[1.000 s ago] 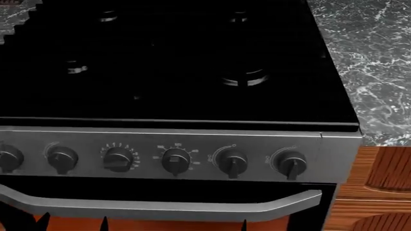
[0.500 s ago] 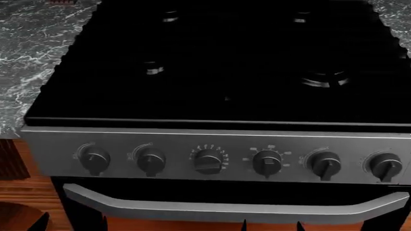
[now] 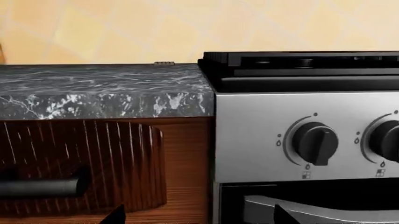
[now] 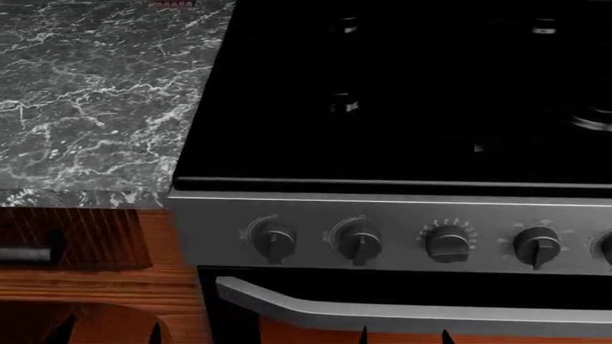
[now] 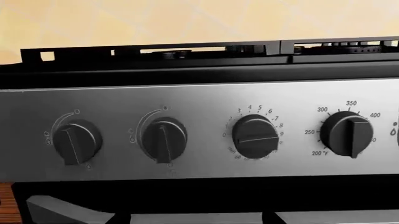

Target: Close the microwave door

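Shift since earlier: my head view has slid leftward along the kitchen front; the stove now fills the right part and the marble table has come in at the left.
Jaws, left: only two dark tips show at the lower edge of the left wrist view, well apart as far as I can judge; I cannot tell for certain how wide they stand, and they hold nothing I can see.
Jaws, right: dark tips barely show at the lower edge of the right wrist view; I cannot tell their opening, and nothing sits between them.
Nearest: oven handle, a grey bar just below the knob panel.
Beside it: wooden drawer front with a dark pull, under the table edge.
Farther: black cooktop with burners, then the tiled wall in the left wrist view.
Microwave: not in any view; I cannot say where it or its door stands.
Step in hand: I judge this to be searching, not reaching.
Doing it well: I keep the base sweep slow, lift the head off the stove, hold both arms tucked clear of the oven handle, and commit an arm only once the door edge is in sight.
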Controlling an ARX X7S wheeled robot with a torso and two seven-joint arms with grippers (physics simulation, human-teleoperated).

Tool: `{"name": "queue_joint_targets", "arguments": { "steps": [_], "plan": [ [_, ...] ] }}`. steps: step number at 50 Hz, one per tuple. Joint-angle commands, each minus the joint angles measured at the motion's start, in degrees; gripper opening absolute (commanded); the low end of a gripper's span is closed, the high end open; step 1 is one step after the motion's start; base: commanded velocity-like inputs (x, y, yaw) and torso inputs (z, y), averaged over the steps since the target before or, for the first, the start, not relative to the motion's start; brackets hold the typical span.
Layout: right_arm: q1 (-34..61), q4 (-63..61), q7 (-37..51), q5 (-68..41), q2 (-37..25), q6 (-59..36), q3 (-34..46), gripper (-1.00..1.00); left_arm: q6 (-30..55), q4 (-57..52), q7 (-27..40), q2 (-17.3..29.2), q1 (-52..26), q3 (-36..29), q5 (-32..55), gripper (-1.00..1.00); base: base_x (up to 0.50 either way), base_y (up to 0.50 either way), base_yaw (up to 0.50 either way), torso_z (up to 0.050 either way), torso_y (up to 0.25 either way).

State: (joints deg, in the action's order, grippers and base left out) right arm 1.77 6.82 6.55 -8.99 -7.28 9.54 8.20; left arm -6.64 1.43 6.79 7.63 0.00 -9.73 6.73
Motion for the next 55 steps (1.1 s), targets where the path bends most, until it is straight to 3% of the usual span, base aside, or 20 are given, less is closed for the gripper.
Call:
{"name": "queue_joint_targets", "arguments": {
  "steps": [1, 36, 51, 55],
  "plan": [
    [0.02, -0.16, 0.55, -0.42, -0.47, -0.05, 0.58, 1.0, -0.07, -0.07, 0.56, 0.45, -0.03, -0.59, 0.36, 1.0, 0.0, 0.5, 0.0, 0.0, 0.0],
    [0.25, 0.09, 1.98, -1.57, -1.4, 0.54, 1.89, 1.0, -0.36, 0.1, 1.91, 1.58, -0.38, -2.01, 1.34, 1.0, 0.0, 0.5, 0.0, 0.0, 0.0],
    [0.11, -0.35, 3.21, -0.68, -1.91, 0.52, 2.75, 1.0, 0.02, -0.46, 3.25, 2.18, -0.46, -3.39, -0.71, 1.0, 0.0, 0.0, 0.0, 0.0, 0.0],
    [-1.22, -5.07, 6.72, 8.87, -3.41, 0.97, 5.43, 1.0, 0.62, -8.79, 6.35, 4.14, 1.92, -4.77, -8.0, 1.0, 0.0, 0.0, 0.0, 0.0, 0.0]
  ]
}}
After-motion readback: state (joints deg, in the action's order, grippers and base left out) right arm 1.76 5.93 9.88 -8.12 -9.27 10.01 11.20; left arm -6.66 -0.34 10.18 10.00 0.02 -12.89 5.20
